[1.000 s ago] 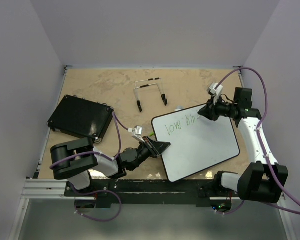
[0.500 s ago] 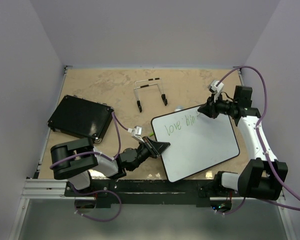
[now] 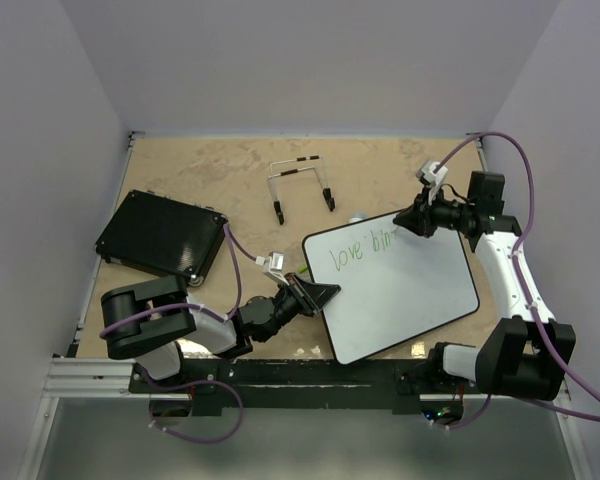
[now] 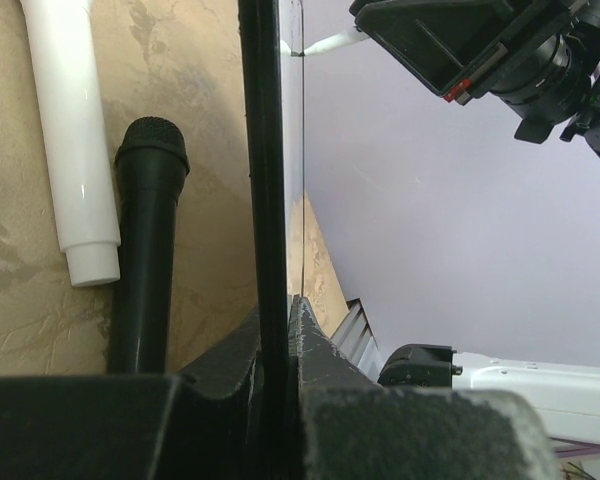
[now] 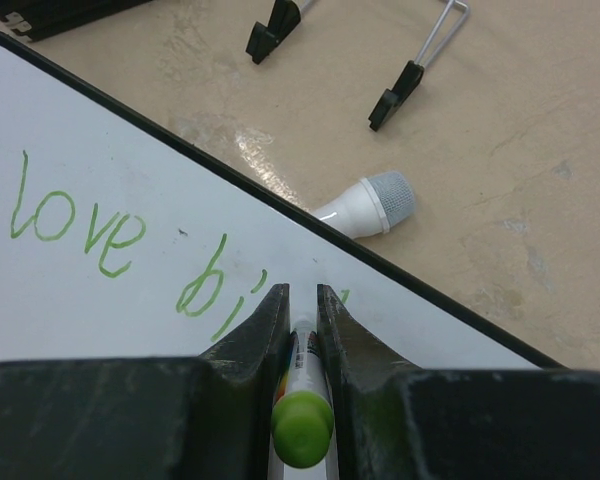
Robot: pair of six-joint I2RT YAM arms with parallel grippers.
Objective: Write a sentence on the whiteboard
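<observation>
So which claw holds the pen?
The right gripper, pinching the green-capped marker; the left gripper only clamps the edge of the whiteboard.

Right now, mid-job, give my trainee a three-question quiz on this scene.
1. True or false: the right gripper grips a green-capped marker.
2. Which word of the green writing on the whiteboard is complete? A) love B) stronger C) all
3. What does the left gripper clamp?
Key: 1 true; 2 A; 3 the whiteboard's black-framed edge.
</observation>
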